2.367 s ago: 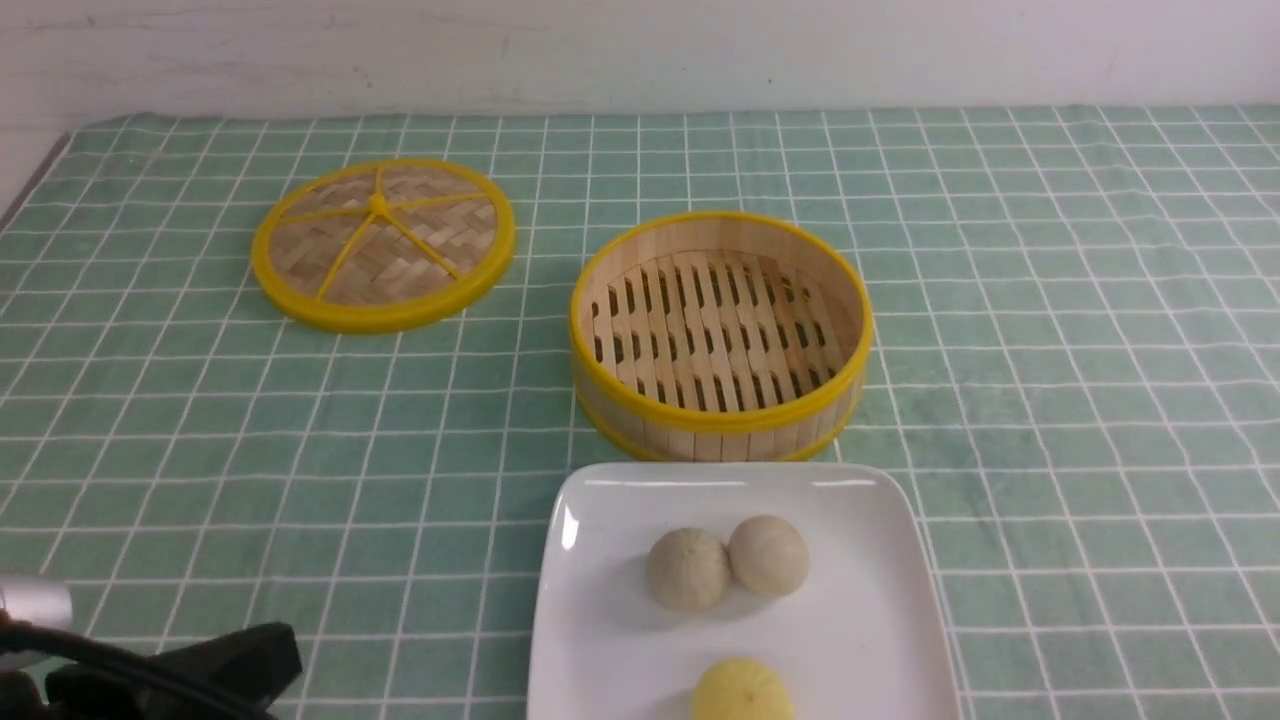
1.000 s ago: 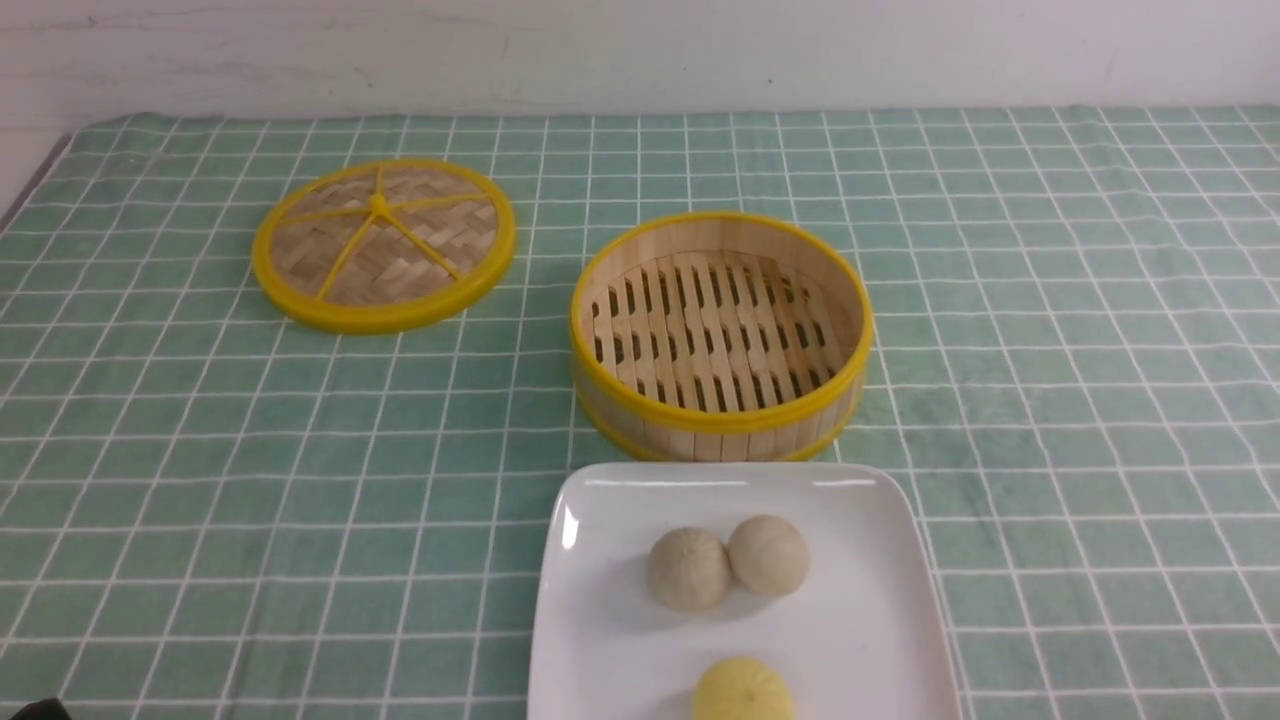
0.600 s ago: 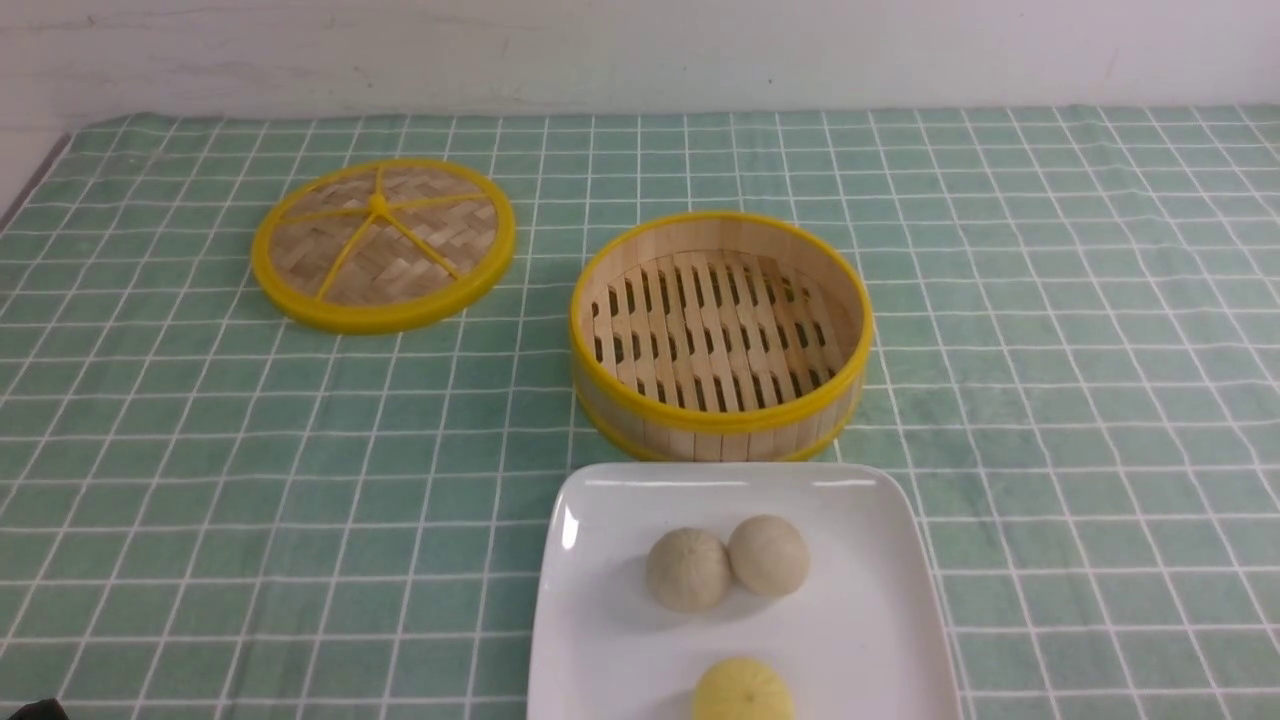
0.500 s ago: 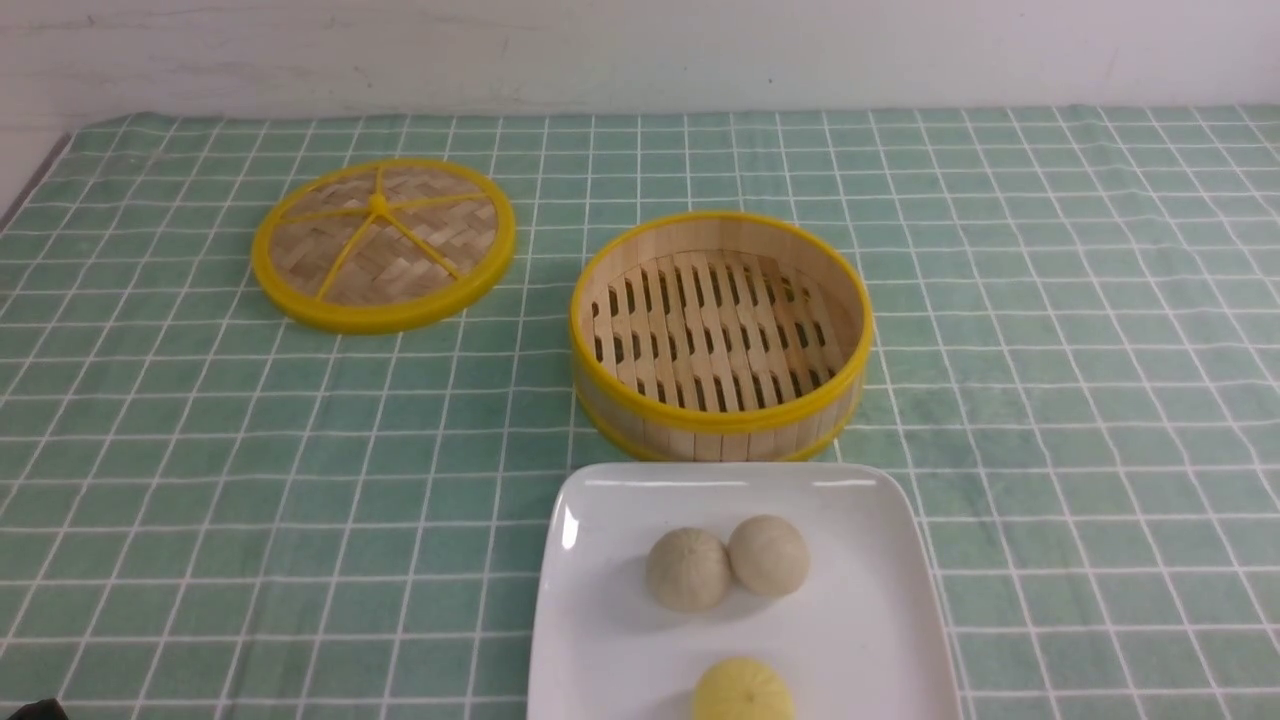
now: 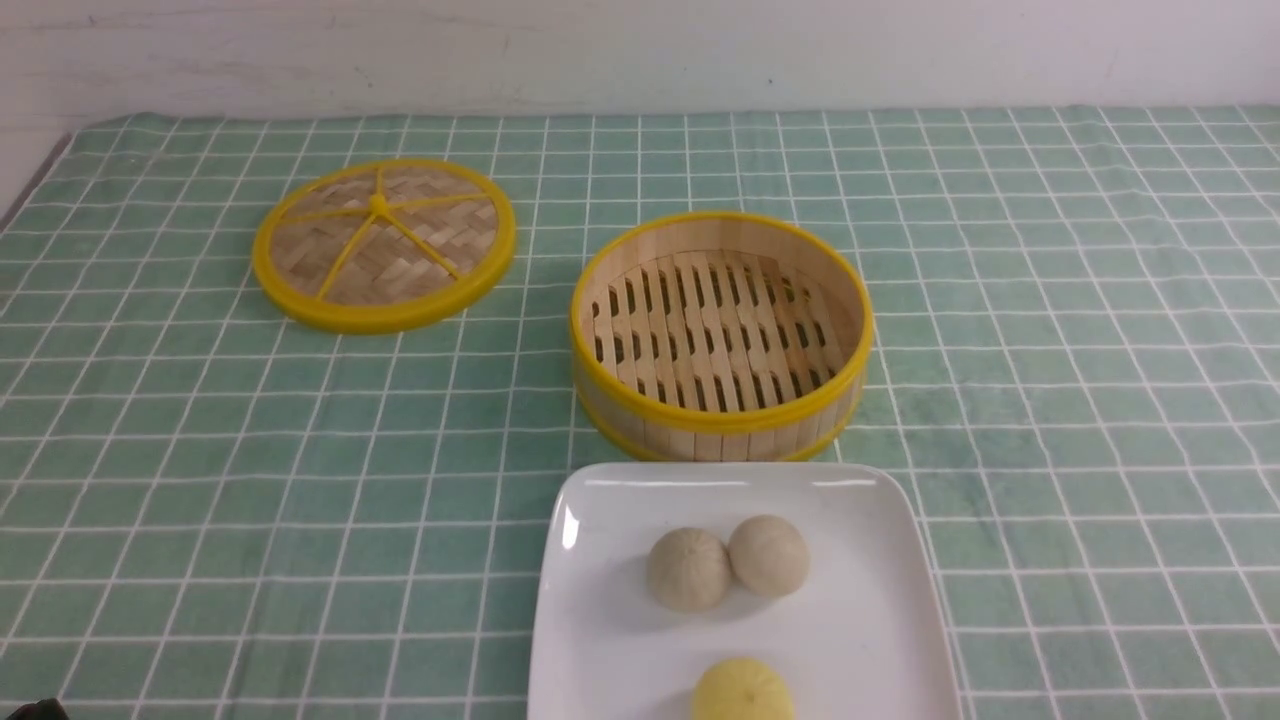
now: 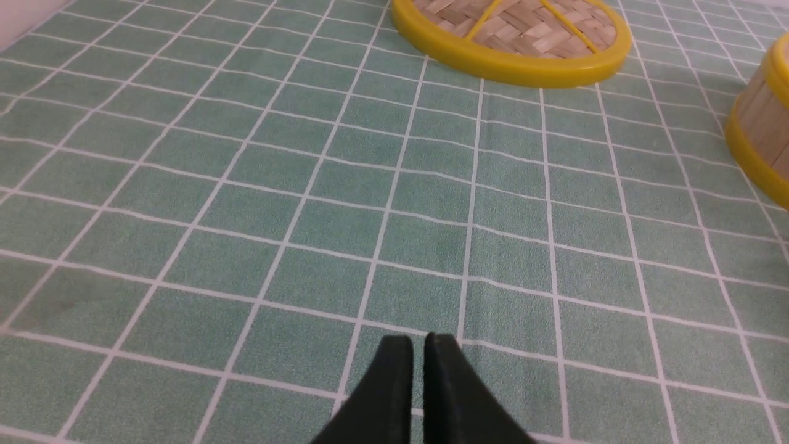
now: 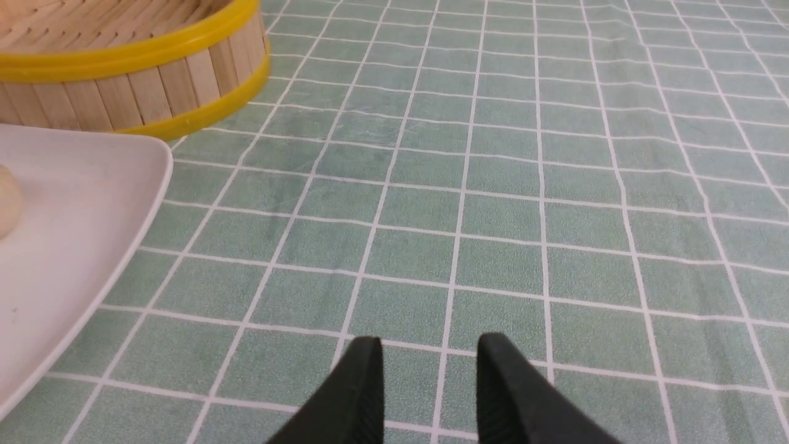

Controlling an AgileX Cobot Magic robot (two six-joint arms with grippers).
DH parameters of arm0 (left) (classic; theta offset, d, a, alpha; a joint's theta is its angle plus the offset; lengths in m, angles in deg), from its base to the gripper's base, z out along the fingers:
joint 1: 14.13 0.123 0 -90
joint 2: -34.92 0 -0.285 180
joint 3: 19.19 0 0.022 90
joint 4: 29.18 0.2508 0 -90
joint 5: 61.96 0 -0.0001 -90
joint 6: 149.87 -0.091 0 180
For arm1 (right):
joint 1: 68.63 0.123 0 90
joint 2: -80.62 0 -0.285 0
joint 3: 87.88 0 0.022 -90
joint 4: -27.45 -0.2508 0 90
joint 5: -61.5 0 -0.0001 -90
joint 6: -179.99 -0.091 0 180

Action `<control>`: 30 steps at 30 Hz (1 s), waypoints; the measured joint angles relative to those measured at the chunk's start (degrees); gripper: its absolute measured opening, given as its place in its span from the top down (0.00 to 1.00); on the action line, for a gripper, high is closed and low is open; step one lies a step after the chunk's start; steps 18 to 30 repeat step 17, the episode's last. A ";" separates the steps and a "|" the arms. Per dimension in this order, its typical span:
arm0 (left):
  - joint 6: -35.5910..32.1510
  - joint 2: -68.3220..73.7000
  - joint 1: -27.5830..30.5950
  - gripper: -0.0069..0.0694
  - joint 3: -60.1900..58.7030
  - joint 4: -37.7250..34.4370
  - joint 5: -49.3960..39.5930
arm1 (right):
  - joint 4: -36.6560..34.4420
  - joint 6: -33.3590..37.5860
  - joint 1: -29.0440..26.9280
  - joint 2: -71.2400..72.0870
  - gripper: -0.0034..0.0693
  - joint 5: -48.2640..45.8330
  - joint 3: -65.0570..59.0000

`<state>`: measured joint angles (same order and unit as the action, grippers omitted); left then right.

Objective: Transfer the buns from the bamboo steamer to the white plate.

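At the far left, the near corner of the front view shows only a dark sliver of the left arm (image 5: 38, 709); in its wrist view, the left gripper (image 6: 419, 339) has its tips parted by a narrow gap, with nothing between them but a view of the green checked cloth (image 6: 431, 234); farther off on the cloth lies the round woven lid (image 5: 345, 255), flat, its yellow spokes facing up; to the right of the lid, well apart from it, stands the bamboo steamer (image 5: 720, 420) – upright and uncovered, its slatted floor bare. On the near side of the steamer, just beside it, sits the white plate (image 5: 600, 640), its near edge cut off by the view; on it, from left to right, are the pleated bun (image 5: 690, 570), the yellow bun (image 5: 742, 692), nearer the robot and partly out of view, and the smoother beige bun (image 5: 769, 556), close up against the pleated one. Farthest right, seen only in its own wrist view, the right gripper (image 7: 430, 338) stands open over the cloth – its gap wider than the left one's, and holding nothing.
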<state>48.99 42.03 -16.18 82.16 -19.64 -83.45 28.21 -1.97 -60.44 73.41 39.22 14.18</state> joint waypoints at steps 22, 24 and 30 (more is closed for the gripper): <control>0.12 0.00 0.00 0.82 0.00 0.14 0.00 | 0.00 0.00 0.00 0.00 0.62 0.00 0.00; 0.12 0.00 0.00 0.82 0.00 0.14 0.00 | 0.00 0.00 0.00 0.00 0.62 0.00 0.00; 0.12 0.00 0.00 0.82 0.00 0.14 0.00 | 0.00 0.00 0.00 0.00 0.62 0.00 0.00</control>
